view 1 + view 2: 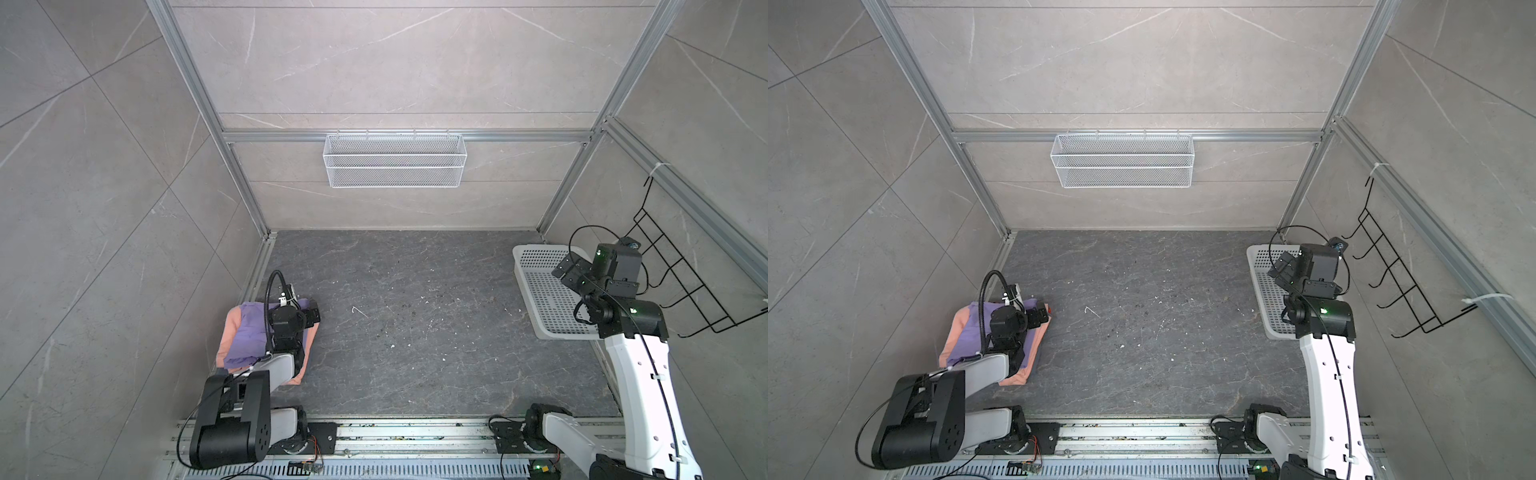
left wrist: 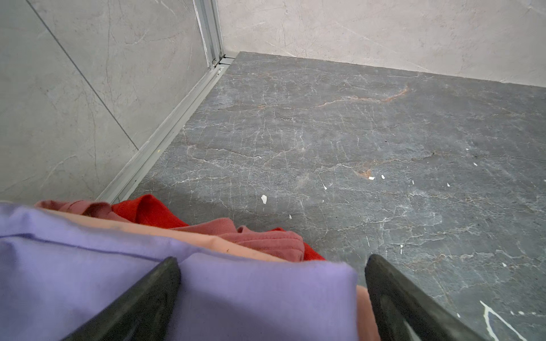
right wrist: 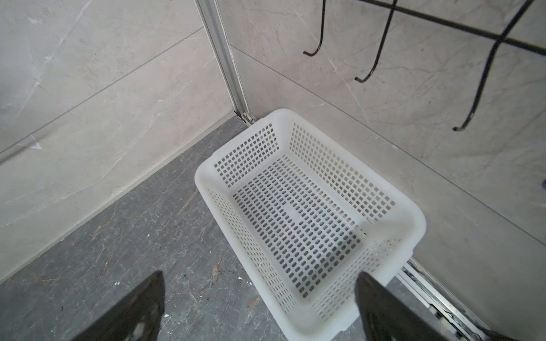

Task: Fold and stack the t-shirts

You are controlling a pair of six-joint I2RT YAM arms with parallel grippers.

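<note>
Two folded t-shirts lie stacked at the table's left edge, in both top views. The lavender t-shirt [image 1: 245, 332] [image 1: 967, 332] [image 2: 251, 295] is on top of the salmon-peach t-shirt [image 1: 230, 332] [image 1: 954, 328] [image 2: 224, 245]. My left gripper [image 1: 312, 311] [image 1: 1040, 316] [image 2: 271, 259] hovers open over the stack's far corner, with a black finger on each side of the lavender fold. Red cloth [image 2: 147, 209] and dusty pink cloth [image 2: 266, 239] peek out under the stack. My right gripper [image 1: 567, 270] [image 1: 1281, 266] [image 3: 260, 274] is open and empty above the white basket.
The white perforated basket [image 1: 523, 253] [image 1: 1254, 253] [image 3: 204, 174] stands empty in the far right corner. A white wire mesh basket [image 1: 395, 160] hangs on the back wall. A black wire hook rack [image 1: 681, 282] hangs on the right wall. Grey walls enclose the dark tabletop [image 1: 415, 324].
</note>
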